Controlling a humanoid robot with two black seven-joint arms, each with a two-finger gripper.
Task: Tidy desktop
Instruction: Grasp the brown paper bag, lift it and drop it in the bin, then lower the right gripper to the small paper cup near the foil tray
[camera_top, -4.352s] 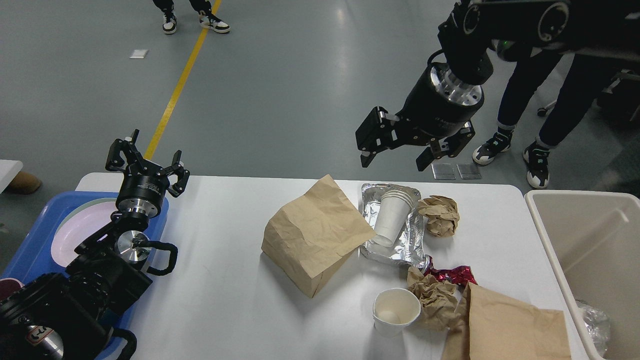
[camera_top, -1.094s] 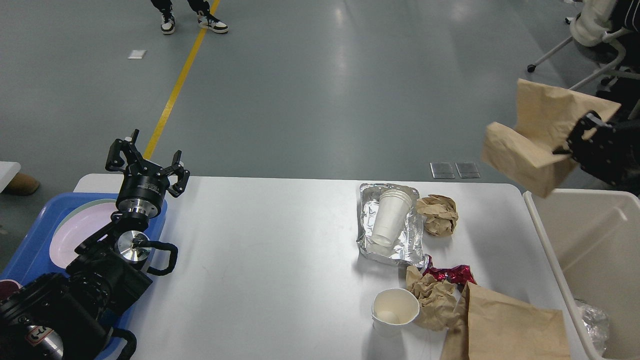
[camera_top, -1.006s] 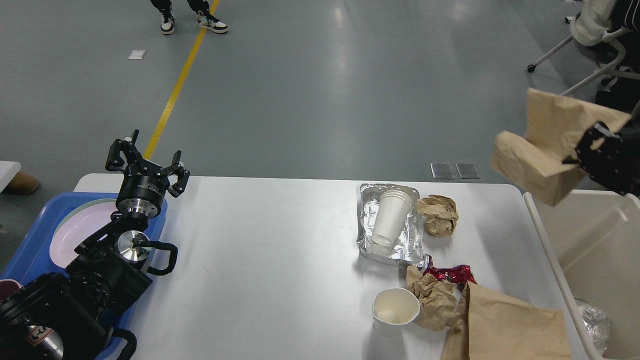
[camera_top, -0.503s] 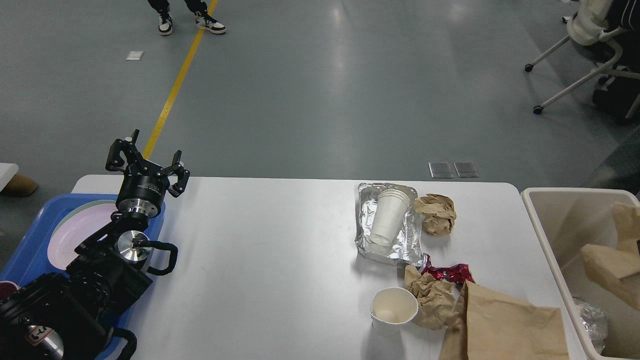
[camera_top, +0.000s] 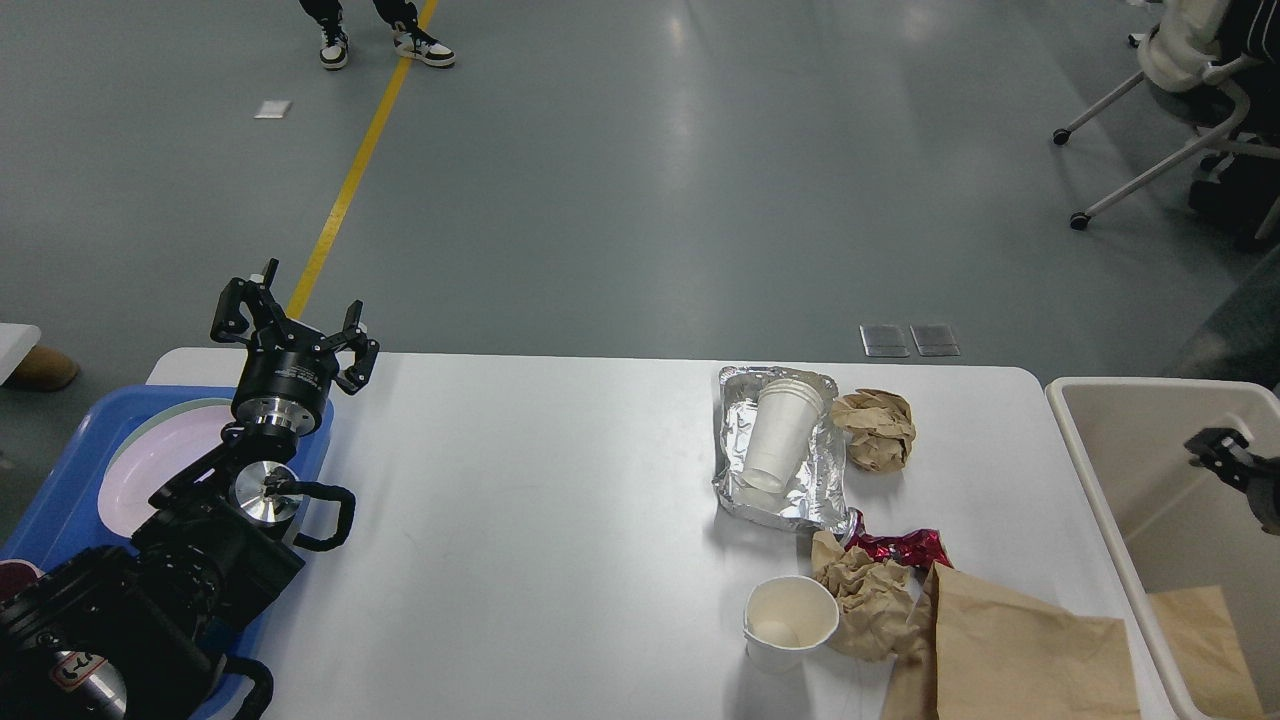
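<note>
head view: desktop (camera_top: 560, 520) filled middle of view. left gripper (camera_top: 290, 325) stood at 9 o'clock above blue tray (camera_top: 60, 490) edge, fingers spread, empty, unmoved since earlier frames. right gripper (camera_top: 1235, 465) only partly seen at 3 o'clock over beige bin (camera_top: 1100, 470); spread or pressed, could not tell. brown bag (camera_top: 1205, 645), earlier pinched in air, lay inside bin at 4 o'clock. foil tray (camera_top: 735, 470) with stacked cups (camera_top: 780, 430), paper wad (camera_top: 878, 428), single cup (camera_top: 790, 620), flat bag (camera_top: 1020, 655) stayed on desktop.
</note>
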